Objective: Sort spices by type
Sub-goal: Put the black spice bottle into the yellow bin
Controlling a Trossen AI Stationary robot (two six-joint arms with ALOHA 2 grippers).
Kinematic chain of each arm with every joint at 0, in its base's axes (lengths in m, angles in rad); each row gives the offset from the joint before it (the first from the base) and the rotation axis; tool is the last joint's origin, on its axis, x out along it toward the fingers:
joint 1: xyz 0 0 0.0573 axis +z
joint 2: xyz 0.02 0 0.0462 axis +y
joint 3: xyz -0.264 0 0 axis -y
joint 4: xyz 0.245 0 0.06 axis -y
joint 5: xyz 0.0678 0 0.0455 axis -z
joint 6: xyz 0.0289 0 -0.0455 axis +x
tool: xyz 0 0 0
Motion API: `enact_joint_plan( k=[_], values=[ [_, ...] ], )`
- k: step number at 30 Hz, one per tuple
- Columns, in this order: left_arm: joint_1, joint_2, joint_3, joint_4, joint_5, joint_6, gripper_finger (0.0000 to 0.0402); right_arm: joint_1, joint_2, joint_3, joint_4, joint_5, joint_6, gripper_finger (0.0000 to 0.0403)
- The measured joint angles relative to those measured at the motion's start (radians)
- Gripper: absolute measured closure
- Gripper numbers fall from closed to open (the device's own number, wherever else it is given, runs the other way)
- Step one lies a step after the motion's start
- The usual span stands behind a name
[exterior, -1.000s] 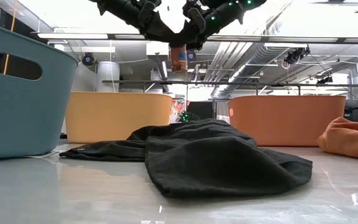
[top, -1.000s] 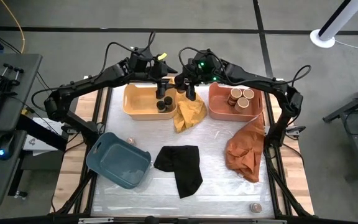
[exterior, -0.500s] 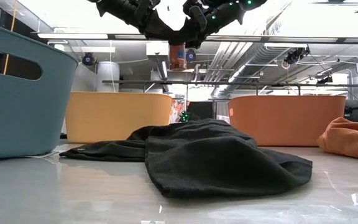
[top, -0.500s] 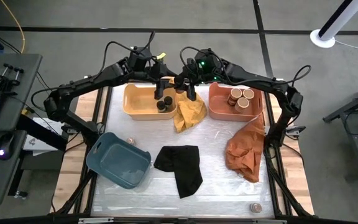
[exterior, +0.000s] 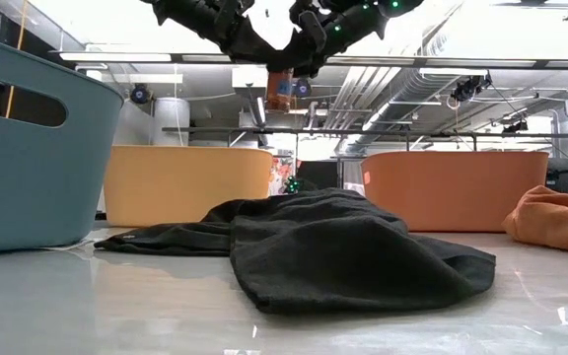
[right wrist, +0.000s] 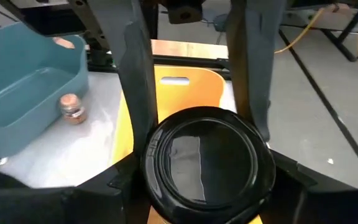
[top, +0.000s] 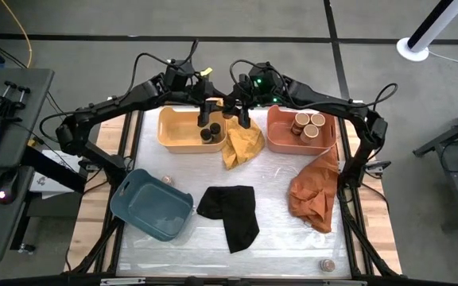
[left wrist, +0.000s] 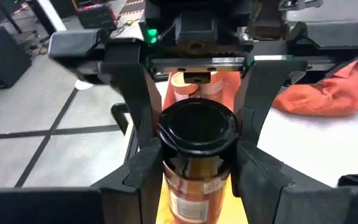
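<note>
Midway through a hand-over is how this reads: both grippers meet high above the gap between the yellow tray [top: 183, 127] and the coral tray [top: 286, 135], with one black-lidded jar [left wrist: 197, 127] between them. The left gripper [left wrist: 194, 168] has its fingers pressed against the jar's sides just under the lid. The right gripper [right wrist: 204, 165] also has a finger on either side of that jar, though whether it pinches it or has begun to let go I cannot tell.

As for progress, the sorting looks partly done. Dark-lidded jars [top: 208, 133] already stand in the yellow tray, and tan-lidded jars [top: 308, 125] sit together in the coral tray. By that pattern, the held jar probably belongs in the yellow tray.

Work remains. A small jar [right wrist: 71, 107] stands on the table just beside the blue tray [top: 151, 205], and another jar [top: 325, 264] sits alone near the table's front edge on the right. Neither is in a tray yet. More jars may lie hidden under the yellow cloth [top: 242, 145], the black cloth [top: 230, 210] or the rust-orange cloth [top: 315, 191]; from above, nothing shows there either way.
</note>
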Motion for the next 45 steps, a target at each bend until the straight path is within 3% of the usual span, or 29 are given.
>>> enact_joint_plan(
  k=[5,10,20,27,35,45],
  values=[
    [0.048,-0.024,0.0,-0.064,-0.023,0.001,0.0252,0.001,0.01,0.0,0.048,0.048,0.014,0.0185],
    [0.148,-0.082,-0.002,-0.181,-0.036,-0.026,0.0258,0.007,0.063,0.003,0.162,0.001,0.11,0.0188],
    [0.28,-0.188,-0.011,-0.389,0.043,-0.075,0.0324,0.036,0.208,0.003,0.436,0.004,0.212,0.0197],
    [0.284,-0.28,-0.207,-0.247,0.045,-0.184,0.0395,0.037,0.291,0.002,0.495,0.144,0.264,0.0196],
    [0.284,-0.38,-0.435,0.018,0.037,-0.377,0.04,0.036,0.349,0.001,0.469,0.205,0.338,0.0195],
    [0.282,-0.394,-0.483,0.057,0.034,-0.391,0.0401,0.045,0.421,0.001,0.445,0.307,0.406,0.0194]
  ],
)
